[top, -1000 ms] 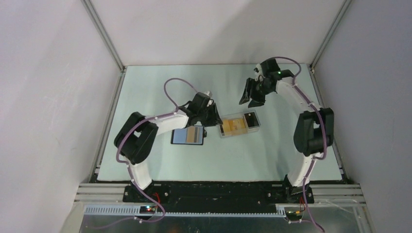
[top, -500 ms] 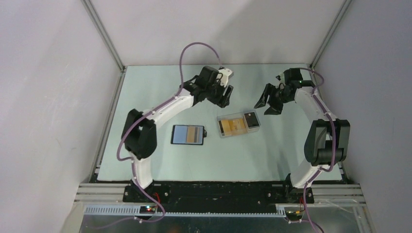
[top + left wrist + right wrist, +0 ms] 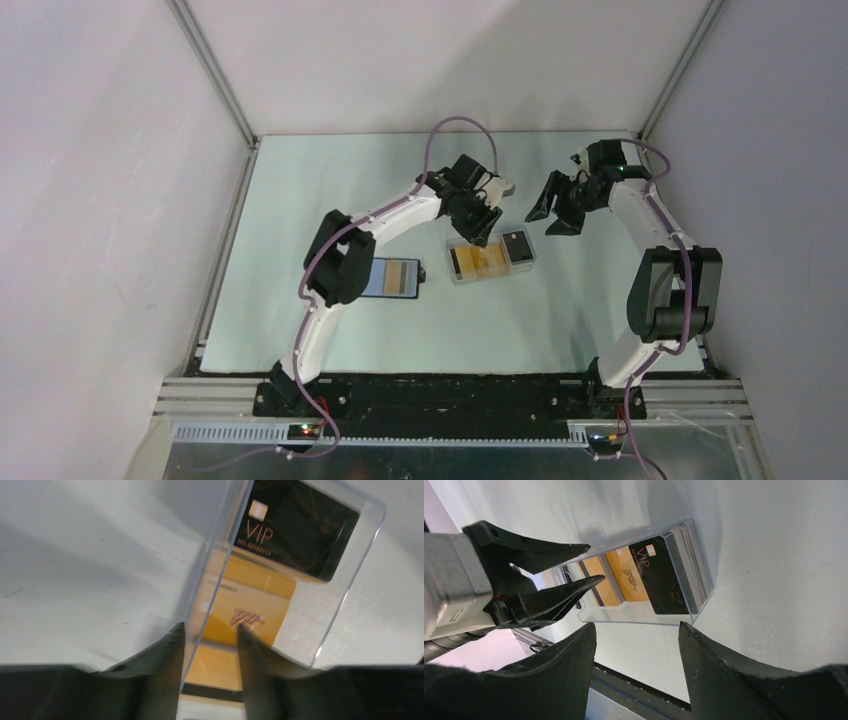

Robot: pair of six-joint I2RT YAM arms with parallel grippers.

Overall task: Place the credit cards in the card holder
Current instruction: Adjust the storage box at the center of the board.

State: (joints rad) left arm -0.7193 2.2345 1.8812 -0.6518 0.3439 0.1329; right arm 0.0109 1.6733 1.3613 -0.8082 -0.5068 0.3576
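Note:
The credit cards lie in a pale clear tray [image 3: 490, 258]: orange ones [image 3: 472, 260] on the left and a black VIP card [image 3: 517, 246] on the right. In the left wrist view an orange VIP card [image 3: 250, 607] and the black card [image 3: 295, 527] show. My left gripper [image 3: 480, 224] [image 3: 207, 628] is open just above the tray's left end, its fingers straddling the tray wall. The card holder [image 3: 397, 277] lies open, blue lining up, partly under my left arm. My right gripper [image 3: 555, 210] [image 3: 636, 627] is open and empty, raised beyond the tray's right end.
The right wrist view shows the tray [image 3: 634, 615] with the black card [image 3: 659, 575], orange cards [image 3: 626, 577] and my left gripper [image 3: 554, 587] at its far end. Metal frame posts and walls bound the table [image 3: 330, 180].
My left arm has swung from the card holder, up to the back and then right, down over the tray's left end. My right gripper moved right and has since held still.

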